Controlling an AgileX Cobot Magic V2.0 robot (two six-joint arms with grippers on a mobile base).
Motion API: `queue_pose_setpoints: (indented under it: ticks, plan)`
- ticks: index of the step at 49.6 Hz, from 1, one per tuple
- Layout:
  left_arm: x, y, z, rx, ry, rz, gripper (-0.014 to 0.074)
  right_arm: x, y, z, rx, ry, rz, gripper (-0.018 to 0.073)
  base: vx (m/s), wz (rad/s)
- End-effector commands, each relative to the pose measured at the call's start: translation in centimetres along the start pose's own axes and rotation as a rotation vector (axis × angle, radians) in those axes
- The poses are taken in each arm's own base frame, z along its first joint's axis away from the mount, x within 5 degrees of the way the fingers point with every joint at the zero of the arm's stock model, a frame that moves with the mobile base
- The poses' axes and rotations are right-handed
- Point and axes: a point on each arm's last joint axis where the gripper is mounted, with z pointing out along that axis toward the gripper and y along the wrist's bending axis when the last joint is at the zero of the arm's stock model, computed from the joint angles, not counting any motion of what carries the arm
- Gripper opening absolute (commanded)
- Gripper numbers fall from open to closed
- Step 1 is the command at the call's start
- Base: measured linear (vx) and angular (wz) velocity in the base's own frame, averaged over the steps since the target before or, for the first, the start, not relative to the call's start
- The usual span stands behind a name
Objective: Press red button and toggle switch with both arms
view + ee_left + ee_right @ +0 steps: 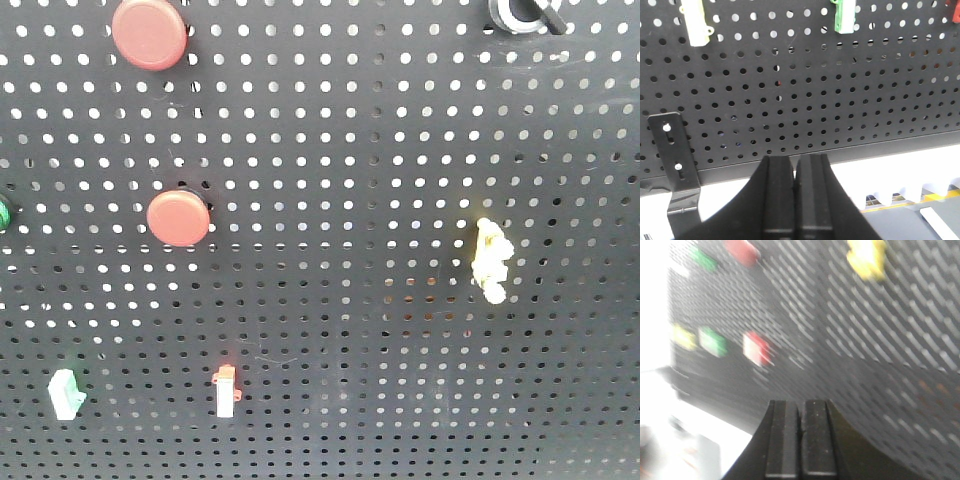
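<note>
Two round red buttons sit on the black pegboard point(330, 150): one at the top left point(150, 33), one lower at mid left point(179, 218). The toggle switch point(525, 14), a black lever in a silver ring, is cut off by the top right edge. Neither arm shows in the front view. My left gripper point(795, 162) is shut and empty, low in front of the board's bottom edge. My right gripper point(800, 405) is also shut and empty, facing the board at a slant; that view is motion-blurred, with a red blur point(742, 251) at the top.
A pale yellow knobbly switch point(491, 260) is at mid right, with a white red-tipped switch point(226, 390) and a pale green switch point(66, 392) along the bottom. A green light point(3, 213) peeks in at the left edge. A black bracket point(675, 160) holds the board's lower left corner.
</note>
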Motion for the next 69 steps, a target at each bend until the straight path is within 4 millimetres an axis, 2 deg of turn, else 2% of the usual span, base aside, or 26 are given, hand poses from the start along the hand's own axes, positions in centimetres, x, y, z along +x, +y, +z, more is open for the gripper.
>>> queue_pose_setpoints:
  ticks: [1,7,17,28,35,42,69]
  plan:
    - [0.3,0.0,0.0,0.000,-0.065,-0.012,0.0002,-1.0,-0.4,0.9,0.063,-0.041,-0.093,-0.0003,0.00,0.00]
    - [0.3,0.0,0.0,0.000,-0.065,-0.012,0.0002,-0.2,-1.6,1.3,0.213,0.045,0.007,-0.0003,0.00,0.00]
    - [0.3,0.0,0.0,0.000,-0.065,-0.011,0.0002,0.6,-3.7,0.0,0.514,0.168,-0.062,-0.0003,0.00,0.00]
    - [0.3,0.0,0.0,0.000,-0.065,-0.011,0.0002,1.0,-3.6,-2.2,0.697,0.190,-0.049,-0.0003,0.00,0.00]
    - [0.3,0.0,0.0,0.000,-0.065,-0.011,0.0002,2.5,-3.2,-3.1,0.732,0.156,-0.048,-0.0003,0.00,0.00]
    - [0.3,0.0,0.0,0.000,-0.062,-0.011,0.0002,4.7,-3.2,-3.0,0.728,0.190,-0.035,-0.0003,0.00,0.00]
    - [0.3,0.0,0.0,0.000,-0.062,-0.011,0.0002,4.8,-3.2,-3.1,0.728,0.214,-0.025,-0.0003,0.00,0.00]
